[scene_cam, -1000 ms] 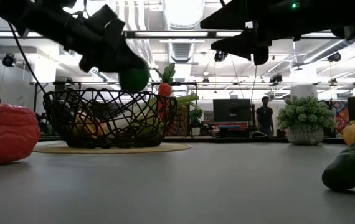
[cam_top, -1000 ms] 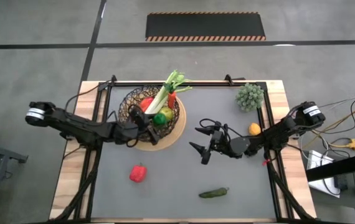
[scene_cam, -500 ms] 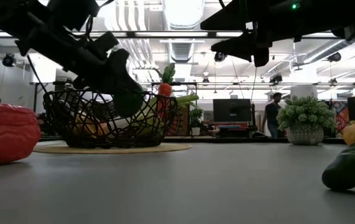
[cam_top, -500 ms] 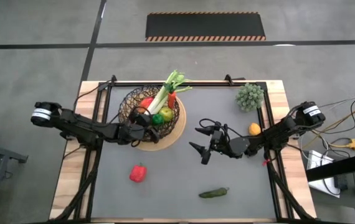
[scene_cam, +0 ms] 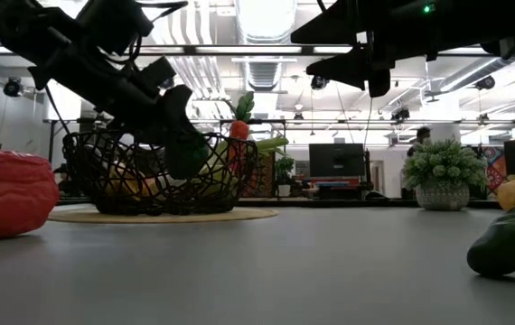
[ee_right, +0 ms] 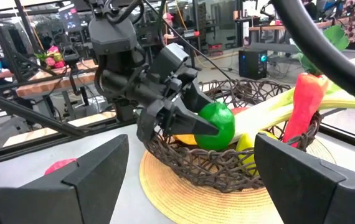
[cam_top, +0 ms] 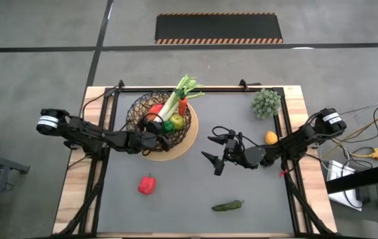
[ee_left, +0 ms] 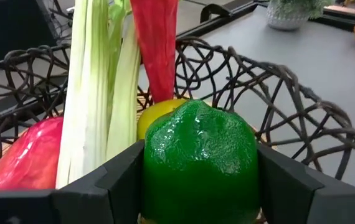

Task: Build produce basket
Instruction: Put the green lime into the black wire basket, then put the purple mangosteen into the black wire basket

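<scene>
The dark wire basket stands on its tan base disc at the table's far left. It holds a leek, a red pepper, a carrot and a lemon. My left gripper holds a green pepper low inside the basket, which also shows in the low view. My right gripper hangs open and empty above the table, right of the basket. Another red pepper, a cucumber and an orange-yellow fruit lie on the table. My left gripper pinches the green pepper's two opposite sides between its two fingers. The fingers come from the table's left, slanting down over the basket's rim. The green pepper sits beside the lemon; whether it rests on anything I cannot tell.
A spiky grey-green plant stands at the far right corner. The table's near half has free room around the red pepper and the cucumber. A person shows in the room beyond the table.
My left gripper has gone down, carrying the green pepper from above the basket's rim to below it, inside the basket, and has kept hold of it. My right gripper has kept still.
</scene>
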Robot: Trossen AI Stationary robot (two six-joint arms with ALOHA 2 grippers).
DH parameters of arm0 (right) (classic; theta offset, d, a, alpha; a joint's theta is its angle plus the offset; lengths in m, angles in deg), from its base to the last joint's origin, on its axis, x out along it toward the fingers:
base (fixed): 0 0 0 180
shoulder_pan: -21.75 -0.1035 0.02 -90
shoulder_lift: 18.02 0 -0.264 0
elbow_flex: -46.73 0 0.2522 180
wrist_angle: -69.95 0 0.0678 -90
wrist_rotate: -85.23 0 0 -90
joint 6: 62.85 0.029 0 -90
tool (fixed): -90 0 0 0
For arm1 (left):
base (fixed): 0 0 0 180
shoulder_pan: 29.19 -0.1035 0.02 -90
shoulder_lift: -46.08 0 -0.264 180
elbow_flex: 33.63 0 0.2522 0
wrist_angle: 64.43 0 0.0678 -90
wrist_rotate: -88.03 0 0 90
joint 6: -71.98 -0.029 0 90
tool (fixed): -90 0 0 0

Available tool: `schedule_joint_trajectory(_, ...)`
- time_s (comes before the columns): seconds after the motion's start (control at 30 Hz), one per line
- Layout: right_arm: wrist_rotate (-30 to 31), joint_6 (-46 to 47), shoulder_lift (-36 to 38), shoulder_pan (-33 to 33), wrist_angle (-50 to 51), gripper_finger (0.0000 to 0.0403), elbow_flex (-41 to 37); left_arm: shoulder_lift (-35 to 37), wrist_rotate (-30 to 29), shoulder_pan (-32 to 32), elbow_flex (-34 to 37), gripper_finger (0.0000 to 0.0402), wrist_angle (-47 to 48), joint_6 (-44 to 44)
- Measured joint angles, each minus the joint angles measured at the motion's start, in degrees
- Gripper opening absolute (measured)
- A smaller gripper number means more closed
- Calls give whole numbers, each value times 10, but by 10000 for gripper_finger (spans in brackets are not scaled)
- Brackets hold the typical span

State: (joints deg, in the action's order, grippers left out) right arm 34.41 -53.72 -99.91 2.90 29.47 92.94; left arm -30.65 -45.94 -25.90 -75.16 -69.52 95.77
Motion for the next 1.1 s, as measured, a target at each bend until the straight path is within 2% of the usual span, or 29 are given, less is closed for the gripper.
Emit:
schedule_joint_trajectory(0.37,0,0,0,0,0,327,0,0,0,0,0,232,-1,0)
schedule_joint_trajectory(0.73,0,0,0,0,0,327,0,0,0,0,0,299,-1,-1)
schedule_joint_trajectory(1.1,-1,8,0,0,1,327,0,1,0,0,-4,306,-1,-6)
